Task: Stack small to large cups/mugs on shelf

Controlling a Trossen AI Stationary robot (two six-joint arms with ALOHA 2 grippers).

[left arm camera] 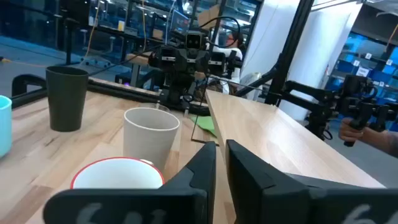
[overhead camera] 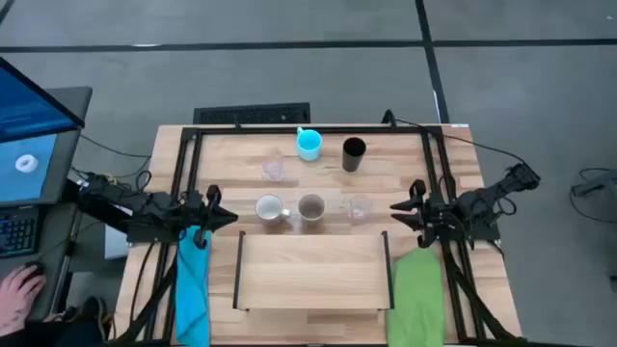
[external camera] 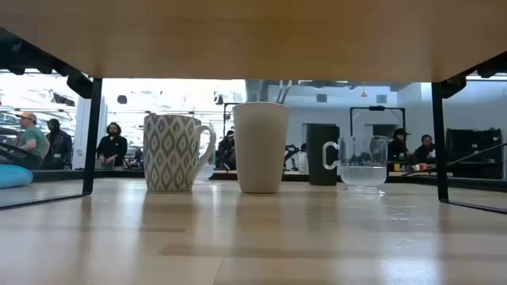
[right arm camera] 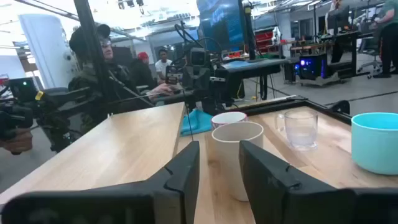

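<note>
Six cups stand on the table beyond the shelf [overhead camera: 313,275], a light-wood board on black rails. In the near row are a white patterned mug [overhead camera: 269,208], a beige mug [overhead camera: 310,208] and a clear glass [overhead camera: 359,207]. In the far row are a clear glass [overhead camera: 274,169], a blue mug [overhead camera: 308,145] and a black tumbler [overhead camera: 354,154]. My left gripper [overhead camera: 229,214] hovers left of the white mug, its fingers close together and empty in the left wrist view [left arm camera: 221,155]. My right gripper [overhead camera: 395,210] hovers right of the near glass, slightly open and empty [right arm camera: 219,162].
A blue cloth [overhead camera: 193,280] lies left of the shelf and a green cloth [overhead camera: 416,289] right of it. A laptop [overhead camera: 29,135] and a person's hand [overhead camera: 19,289] are off the table's left side. Black frame rails [overhead camera: 183,164] edge the table.
</note>
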